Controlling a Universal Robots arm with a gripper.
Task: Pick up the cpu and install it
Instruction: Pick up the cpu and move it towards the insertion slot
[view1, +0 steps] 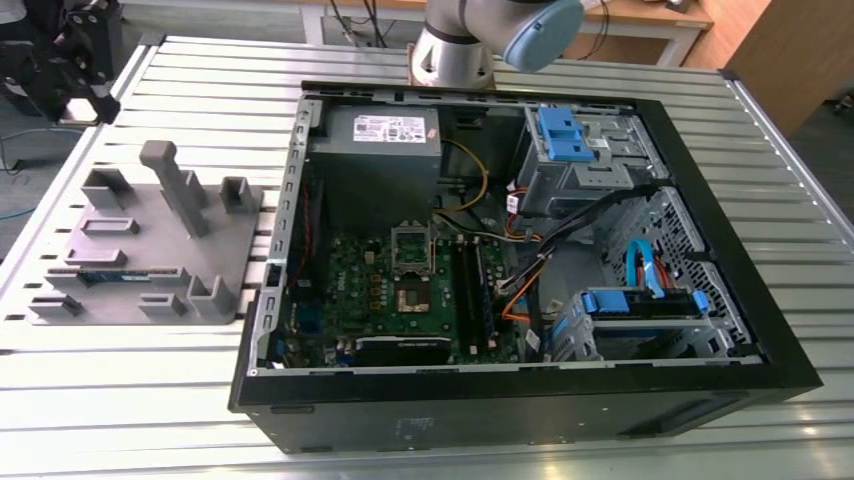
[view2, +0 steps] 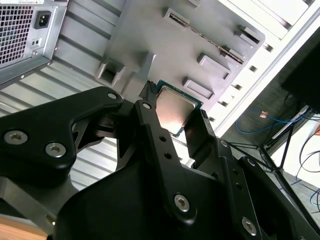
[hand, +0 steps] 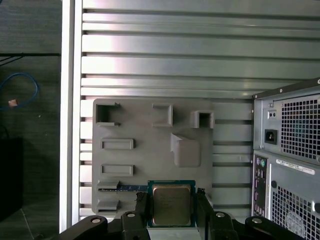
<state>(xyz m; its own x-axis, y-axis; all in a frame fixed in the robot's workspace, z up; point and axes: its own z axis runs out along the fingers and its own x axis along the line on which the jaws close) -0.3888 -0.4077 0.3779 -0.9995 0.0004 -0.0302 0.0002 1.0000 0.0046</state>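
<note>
Silvery metal on top, thin green rim: that's the cpu (hand: 171, 204), flat and square, pinched between the gripper's (hand: 171, 197) black fingers (hand: 141, 210). It's held clear above the grey fixture tray (hand: 150, 145), just beside the open computer case (view1: 534, 400). Pick-up looks done to me. Install isn't: the motherboard socket (view1: 411, 272) lies well apart, inside the case.

In the tool (view2: 175, 109), the cpu (hand: 171, 204) — fixture tray (view1: 154, 250) on the table (view1: 200, 70) beside the case (view1: 534, 400), not touching
</note>
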